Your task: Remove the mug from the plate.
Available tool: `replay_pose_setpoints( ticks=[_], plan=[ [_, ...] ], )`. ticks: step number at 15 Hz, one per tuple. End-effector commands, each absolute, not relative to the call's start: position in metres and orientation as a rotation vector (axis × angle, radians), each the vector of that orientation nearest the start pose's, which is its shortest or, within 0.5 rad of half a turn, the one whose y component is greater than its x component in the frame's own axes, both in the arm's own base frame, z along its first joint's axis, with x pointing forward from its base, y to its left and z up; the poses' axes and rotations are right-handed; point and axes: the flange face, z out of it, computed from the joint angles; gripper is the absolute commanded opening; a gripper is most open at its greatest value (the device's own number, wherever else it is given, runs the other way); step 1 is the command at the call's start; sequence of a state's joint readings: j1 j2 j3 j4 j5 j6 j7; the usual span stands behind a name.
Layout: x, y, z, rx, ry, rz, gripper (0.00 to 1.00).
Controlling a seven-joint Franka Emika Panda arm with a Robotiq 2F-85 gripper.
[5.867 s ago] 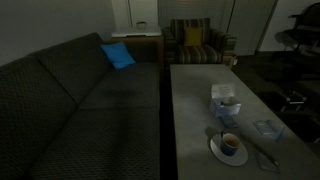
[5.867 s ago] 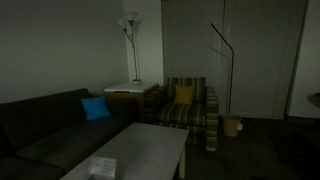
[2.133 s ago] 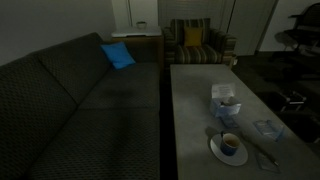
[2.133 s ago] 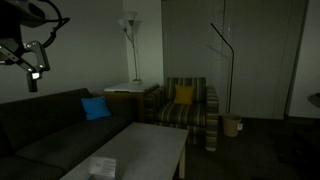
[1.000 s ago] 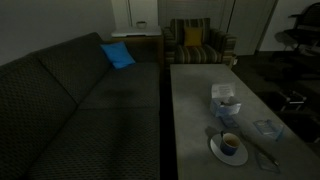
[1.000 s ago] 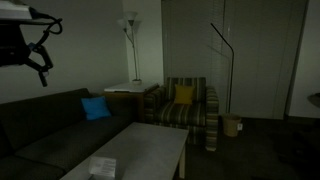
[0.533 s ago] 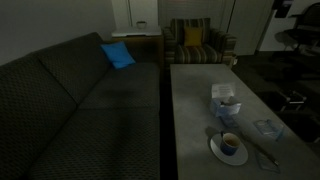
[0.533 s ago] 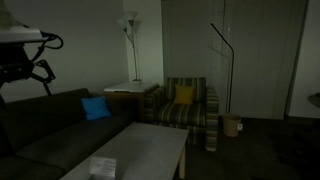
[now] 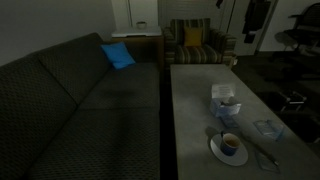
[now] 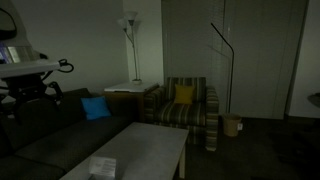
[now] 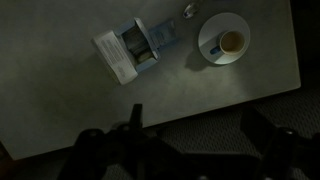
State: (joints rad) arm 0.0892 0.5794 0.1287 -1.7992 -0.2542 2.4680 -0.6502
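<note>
The dark-blue mug [image 9: 230,144] with a pale rim stands on the round white plate [image 9: 218,152] near the front end of the grey coffee table [image 9: 195,100]. In the wrist view the mug [image 11: 231,42] and the plate [image 11: 212,28] lie far below, at the upper right. My gripper [image 11: 195,140] hangs high above the table's edge and the sofa, dark fingers spread apart, empty. The arm shows in both exterior views, at the top [image 9: 255,15] and at the left [image 10: 30,75].
A pale tissue box [image 9: 224,100] stands on the table behind the plate; it also shows in the wrist view [image 11: 135,50]. A small bluish-clear item [image 9: 266,128] lies beside the plate. A dark sofa [image 9: 80,110] with a blue cushion [image 9: 117,55] runs along the table. A striped armchair [image 9: 195,42] stands beyond.
The arm has come down and swung across at the left of an exterior view, and it has entered the top of the exterior view of the table. Mug and plate have not moved.
</note>
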Motion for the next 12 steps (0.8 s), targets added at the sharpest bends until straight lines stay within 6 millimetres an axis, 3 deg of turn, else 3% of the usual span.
replay_pose_setpoints(
  ticks=[1,2,3,7,9,12],
  plan=[
    [0.673,0.143,0.209,-2.774,-1.650,-0.079,1.00],
    [0.675,0.143,0.202,-2.766,-1.643,-0.035,1.00],
    [0.663,0.142,0.212,-2.804,-1.625,-0.087,1.00],
    [0.672,0.145,0.197,-2.793,-1.624,-0.055,1.00],
    [0.669,0.146,0.201,-2.775,-1.635,-0.122,1.00],
    [0.678,0.151,0.187,-2.743,-1.629,-0.168,1.00]
  ],
)
